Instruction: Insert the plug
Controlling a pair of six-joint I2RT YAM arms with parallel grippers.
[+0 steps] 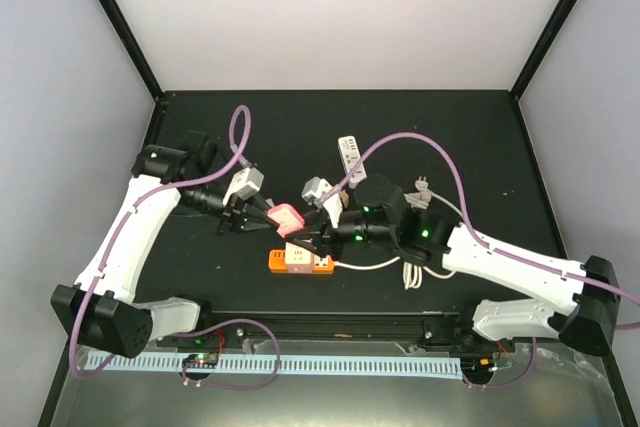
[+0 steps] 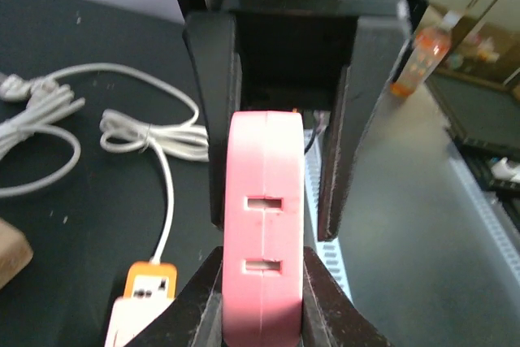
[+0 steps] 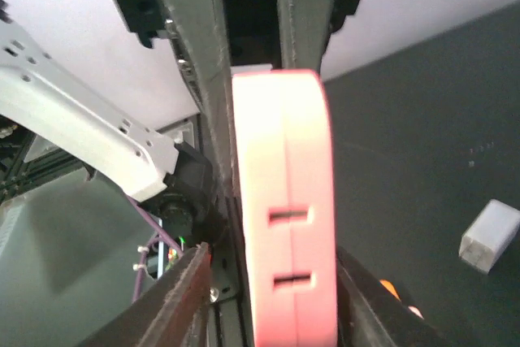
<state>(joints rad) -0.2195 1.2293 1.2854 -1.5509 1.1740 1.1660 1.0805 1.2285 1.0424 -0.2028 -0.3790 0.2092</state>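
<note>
A pink plug (image 1: 285,217) hangs above the table between the two grippers. My left gripper (image 1: 270,215) is shut on it, and in the left wrist view both pads press the sides of the plug (image 2: 264,225), whose face shows two slots. My right gripper (image 1: 308,235) stands open around the other end. In the right wrist view its left finger (image 3: 179,298) is clear of the plug (image 3: 284,217) and its right finger sits close beside it. The orange and white power strip (image 1: 300,262) lies on the table just below the plug.
A bundled white cable (image 1: 415,272) runs from the strip to the right. A white adapter (image 1: 347,150) and a grey plug (image 1: 423,185) lie farther back. A small white block (image 3: 490,236) rests on the dark table. Black frame posts edge the workspace.
</note>
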